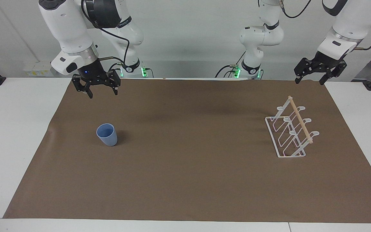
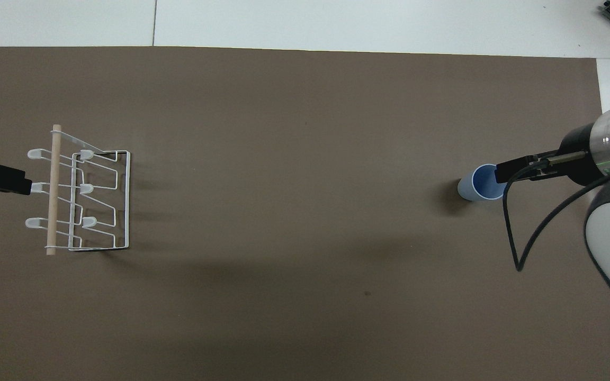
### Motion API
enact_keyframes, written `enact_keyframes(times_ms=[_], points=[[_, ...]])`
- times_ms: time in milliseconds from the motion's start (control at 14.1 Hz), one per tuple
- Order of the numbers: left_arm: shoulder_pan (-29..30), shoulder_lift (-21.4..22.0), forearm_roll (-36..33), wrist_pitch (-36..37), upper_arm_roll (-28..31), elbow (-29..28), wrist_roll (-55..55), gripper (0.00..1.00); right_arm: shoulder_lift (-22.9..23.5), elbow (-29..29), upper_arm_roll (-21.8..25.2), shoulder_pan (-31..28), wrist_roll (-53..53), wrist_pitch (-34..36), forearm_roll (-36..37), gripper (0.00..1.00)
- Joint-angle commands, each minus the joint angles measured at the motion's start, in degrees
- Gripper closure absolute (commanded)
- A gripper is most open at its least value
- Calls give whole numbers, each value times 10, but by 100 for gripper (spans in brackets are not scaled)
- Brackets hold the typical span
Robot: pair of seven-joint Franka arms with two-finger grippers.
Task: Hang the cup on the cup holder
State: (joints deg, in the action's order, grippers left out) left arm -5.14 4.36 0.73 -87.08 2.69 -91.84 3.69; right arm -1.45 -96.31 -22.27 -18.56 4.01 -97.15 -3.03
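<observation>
Reaching comes first: in the facing view the right gripper (image 1: 102,91), jaws spread and empty, hangs at twelve o'clock of the cup (image 1: 107,134), which stands upright on the brown mat (image 1: 185,180). It should descend straight and pinch the rim's wall.

The left gripper (image 1: 311,79) waits, open and empty, over the mat's edge at twelve o'clock of the cup holder (image 1: 291,132).

From overhead, the cup (image 2: 475,186) and the cup holder (image 2: 85,198) sit well apart; carry high, then tilt onto a prong.

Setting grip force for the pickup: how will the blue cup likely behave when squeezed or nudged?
The cup looks like thin plastic, so probably light, and it may flex under a hard squeeze. Its walls taper to a narrower base, so it could slip downward in the grip. Standing upright and seemingly empty, a sideways nudge might tip it and let it roll.
</observation>
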Motion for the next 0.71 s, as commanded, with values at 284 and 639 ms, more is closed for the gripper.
enact_keyframes(times_ms=[284, 639], points=[[-7, 5, -13, -7, 4, -4, -10, 0, 6, 7, -8, -2, -12, 2, 14, 0], [1, 5, -13, -6, 4, -4, -10, 0, 6, 7, -8, -2, -8, 1, 14, 0]])
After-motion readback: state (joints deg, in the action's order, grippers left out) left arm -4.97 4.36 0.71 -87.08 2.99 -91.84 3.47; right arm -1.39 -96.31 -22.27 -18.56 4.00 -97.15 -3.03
